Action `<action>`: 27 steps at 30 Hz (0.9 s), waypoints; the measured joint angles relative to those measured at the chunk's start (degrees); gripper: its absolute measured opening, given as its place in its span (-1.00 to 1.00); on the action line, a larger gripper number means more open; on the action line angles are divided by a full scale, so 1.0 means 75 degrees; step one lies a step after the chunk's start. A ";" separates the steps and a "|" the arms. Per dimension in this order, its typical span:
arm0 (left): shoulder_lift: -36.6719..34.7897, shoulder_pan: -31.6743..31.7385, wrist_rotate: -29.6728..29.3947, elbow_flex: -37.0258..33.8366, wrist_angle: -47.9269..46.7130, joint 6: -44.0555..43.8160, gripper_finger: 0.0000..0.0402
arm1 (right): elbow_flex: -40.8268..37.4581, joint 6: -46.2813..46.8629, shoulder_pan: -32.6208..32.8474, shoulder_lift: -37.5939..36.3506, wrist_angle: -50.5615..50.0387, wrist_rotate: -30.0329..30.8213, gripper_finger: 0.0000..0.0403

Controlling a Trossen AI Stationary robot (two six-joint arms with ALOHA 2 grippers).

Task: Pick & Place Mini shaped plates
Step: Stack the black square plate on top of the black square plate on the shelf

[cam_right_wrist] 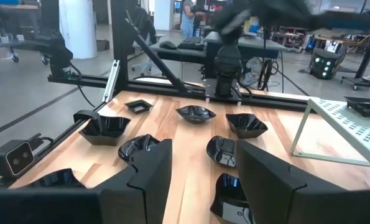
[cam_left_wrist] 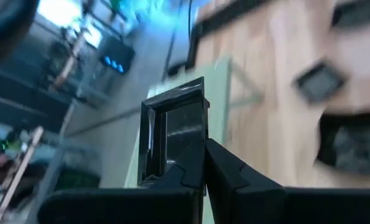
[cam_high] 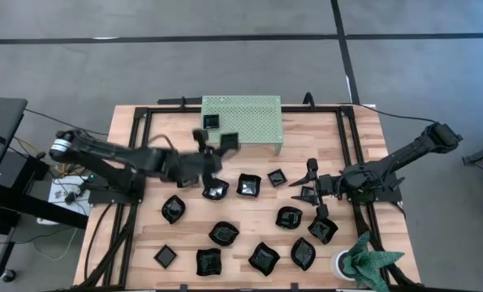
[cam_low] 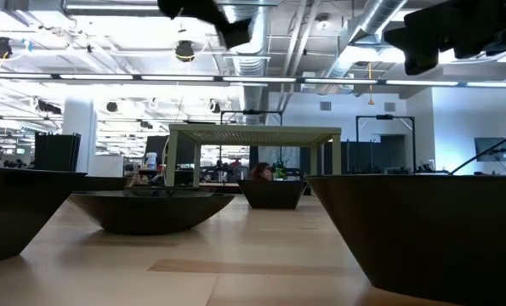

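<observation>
left hand [cam_left_wrist: 203,155] pinches a square black plate [cam_left_wrist: 172,134]; right hand [cam_right_wrist: 200,168] hangs spread above the table [cam_right_wrist: 185,143].

The left gripper [cam_left_wrist: 194,163] pinched a square black plate [cam_left_wrist: 172,134] on edge; beyond it lay blurred wooden tabletop [cam_left_wrist: 278,68] and another square dish [cam_left_wrist: 320,81].

Fifteen mini shaped plates [cam_high: 215,190], one green stand [cam_high: 253,118], two arms.

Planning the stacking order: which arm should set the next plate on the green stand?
Left: its gripper is shut on a square plate at the stand; the right gripper is open and empty.
</observation>
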 joint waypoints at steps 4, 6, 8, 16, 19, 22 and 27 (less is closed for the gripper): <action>-0.0403 0.1210 0.0980 -0.0003 -0.1334 -0.0022 -0.97 | 0.0000 0.0044 0.0000 0.0000 -0.0057 -0.0003 -0.15; -0.0524 0.1728 0.1347 -0.0085 -0.1540 -0.0016 -0.97 | 0.0000 0.0044 0.0000 -0.0002 -0.0060 -0.0003 -0.15; -0.0632 0.2166 0.1778 -0.0264 -0.1548 0.0140 -0.97 | 0.0000 0.0047 0.0000 0.0000 -0.0081 -0.0003 -0.15; -0.0662 0.3075 0.2297 -0.1310 -0.0813 0.1112 -0.97 | 0.0000 0.0047 0.0000 0.0000 -0.0084 -0.0009 -0.15; -0.0662 0.3121 0.2304 -0.1606 -0.0175 0.1588 -0.97 | 0.0000 0.0044 0.0000 0.0000 -0.0084 -0.0009 -0.15; -0.0663 0.3127 0.2294 -0.1856 0.0200 0.2000 -0.97 | 0.0000 0.0027 -0.0006 0.0000 -0.0081 -0.0009 -0.15; -0.0662 0.3466 0.2298 -0.2210 0.0667 0.2170 -0.97 | 0.0000 -0.0040 -0.0012 0.0000 -0.0081 -0.0006 -0.15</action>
